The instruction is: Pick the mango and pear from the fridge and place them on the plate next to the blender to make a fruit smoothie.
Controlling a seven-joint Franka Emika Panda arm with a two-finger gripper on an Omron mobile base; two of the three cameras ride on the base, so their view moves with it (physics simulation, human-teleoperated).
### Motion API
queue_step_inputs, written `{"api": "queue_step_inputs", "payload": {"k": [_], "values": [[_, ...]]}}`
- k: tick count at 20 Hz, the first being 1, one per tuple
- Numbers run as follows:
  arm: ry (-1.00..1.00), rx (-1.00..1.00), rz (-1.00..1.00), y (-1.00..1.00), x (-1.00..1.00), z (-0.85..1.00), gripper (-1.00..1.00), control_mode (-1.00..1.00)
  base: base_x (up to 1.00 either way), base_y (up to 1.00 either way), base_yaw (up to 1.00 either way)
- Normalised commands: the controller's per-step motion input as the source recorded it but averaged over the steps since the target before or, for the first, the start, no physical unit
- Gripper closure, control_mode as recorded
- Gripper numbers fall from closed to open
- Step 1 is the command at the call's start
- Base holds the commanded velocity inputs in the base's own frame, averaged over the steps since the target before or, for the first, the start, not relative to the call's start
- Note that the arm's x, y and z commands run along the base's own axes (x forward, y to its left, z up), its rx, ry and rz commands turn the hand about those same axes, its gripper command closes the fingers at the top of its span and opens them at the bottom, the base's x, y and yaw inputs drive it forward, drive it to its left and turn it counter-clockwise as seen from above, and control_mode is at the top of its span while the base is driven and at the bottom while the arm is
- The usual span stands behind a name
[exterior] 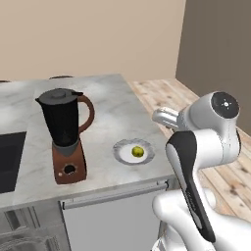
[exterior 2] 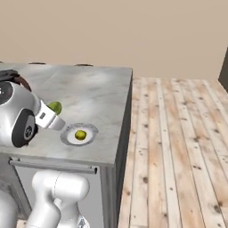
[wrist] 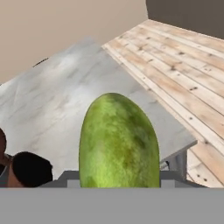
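Both base views look down across the same counter (exterior: 112, 112) from the same side; the hand view looks close along it.

No text, label, brand, number or sign can be read anywhere. The blender (exterior: 65, 135) has a dial on its reddish-brown base, with no legible marking around it. The small pale patch on the arm's wrist link in the right base view is too blurred to tell whether it carries writing. The counter (exterior: 112, 105), the plate (exterior: 123, 150) and the green fruit (wrist: 118, 140) are unmarked.
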Motion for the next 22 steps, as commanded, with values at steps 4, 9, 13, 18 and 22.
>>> {"api": "queue_step_inputs", "payload": {"k": [4, 9, 13, 18, 22], "values": [[0.00, 0.00, 0.00, 0.00, 0.00, 0.00, 1.00, 1.00, 0.49, -0.14, 0.20], [0.15, 0.03, 0.09, 0.00, 0.51, -0.38, 1.00, -1.00, 0.08, 0.00, 0.03], [0.35, 0.07, 0.05, 0.02, 1.00, -0.82, 1.00, -1.00, 0.00, 0.00, 0.00], [0.20, 0.00, 0.00, 0.16, 1.00, -0.85, 1.00, -1.00, 0.00, 0.00, 0.00], [0.15, 0.00, 0.00, 0.45, 0.99, -0.88, 1.00, -1.00, 0.00, 0.00, 0.00]]}}
